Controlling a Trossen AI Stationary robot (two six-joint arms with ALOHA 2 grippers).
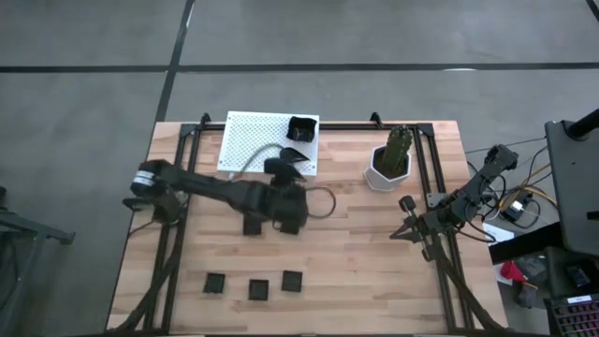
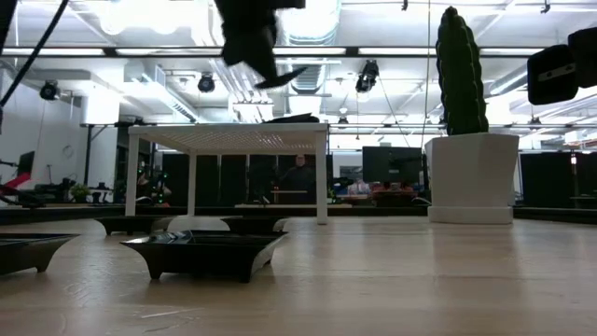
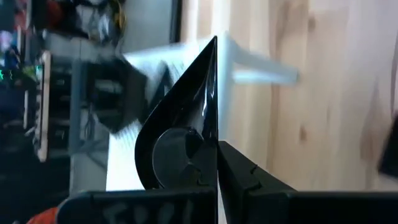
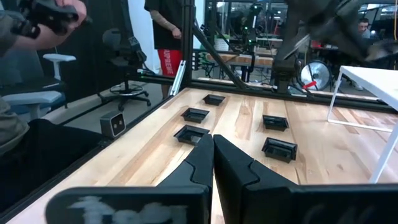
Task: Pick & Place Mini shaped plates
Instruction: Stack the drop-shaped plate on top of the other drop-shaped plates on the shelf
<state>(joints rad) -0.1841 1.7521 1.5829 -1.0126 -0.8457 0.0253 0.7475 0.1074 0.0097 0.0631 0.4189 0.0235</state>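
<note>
My left gripper (image 1: 279, 172) hangs over the near edge of the white perforated rack (image 1: 251, 140), shut on a black teardrop plate (image 3: 186, 118). The low view shows that plate (image 2: 282, 77) in the air above the rack top (image 2: 229, 137). A raised-rim square dish (image 1: 301, 128) and a leaf dish (image 1: 296, 156) rest on the rack. Several small black square plates lie flat on the table: two (image 1: 252, 225) beside the left arm and three (image 1: 258, 289) near the front edge. My right gripper (image 1: 406, 230) waits shut and empty at the table's right. My left gripper pinches the teardrop plate between its two fingers at the plate's rounded end (image 3: 200, 163). One finger (image 3: 239, 174) lies against the plate's face; the plate hides the other. The plate shows its face, its pointed tip (image 3: 214, 42) away from the fingers. It is lifted clear, above the rack.
A white pot with a green cactus (image 1: 389, 165) stands right of the rack. Bare wood lies between the front row of plates and the right gripper. People and office chairs (image 4: 118, 43) show in the room beyond the table.
</note>
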